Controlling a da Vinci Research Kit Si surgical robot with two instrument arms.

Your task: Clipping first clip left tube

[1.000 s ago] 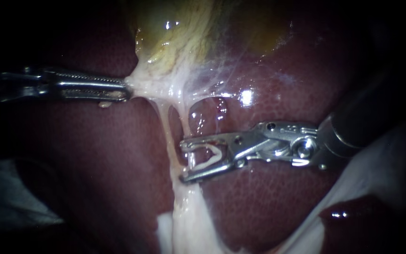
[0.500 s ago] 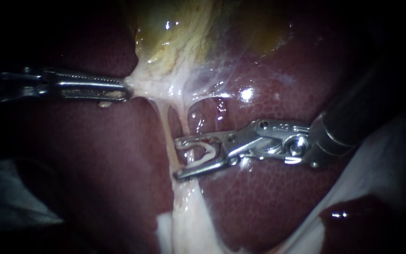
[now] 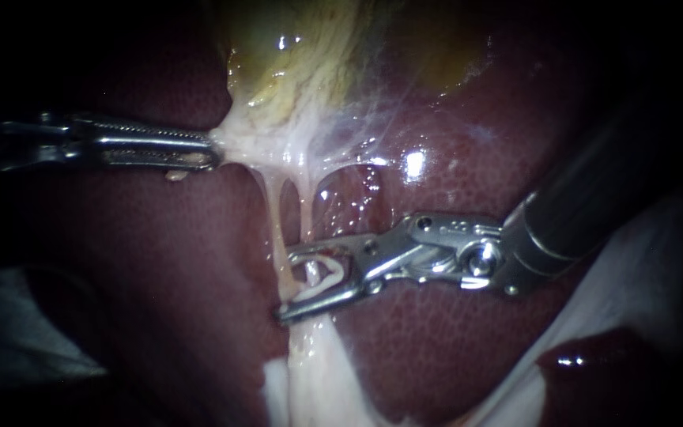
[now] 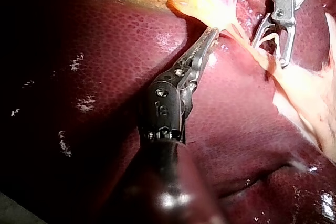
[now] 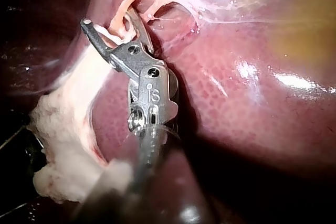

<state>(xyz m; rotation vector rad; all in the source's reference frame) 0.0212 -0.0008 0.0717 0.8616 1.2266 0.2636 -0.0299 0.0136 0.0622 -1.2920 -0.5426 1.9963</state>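
The slim silver left instrument [image 3: 207, 152] reaches in over the dark red, glossy liver [image 3: 452, 340]. Its long toothed claw is pressed together on the pale, stringy white tissue [image 3: 240, 144] just below the yellow-green gallbladder [image 3: 294, 55], and that tissue is drawn taut towards it.

From this tissue two thin strands run down across the liver, side by side and a little apart. They are the pale pink left tube [image 3: 277, 225] and the shorter, whiter right tube [image 3: 307, 212]. Lower down they merge into a broad stalk of pale fatty tissue [image 3: 318, 372] that runs on towards the liver's lower edge.

The shiny metal right instrument [image 3: 286, 285] comes in on a dark shaft. Its claw stands wide apart, yet each half bears on a leg of the small white clip [image 3: 330, 273], which sits unclosed inside it. The claw straddles the strands where they near the fatty stalk. The left tube crosses the gap close to the claw's tips, and in the right wrist view a pink strand passes between the two halves, in front of the clip. Whether the clip's legs already touch the tube, I cannot tell.
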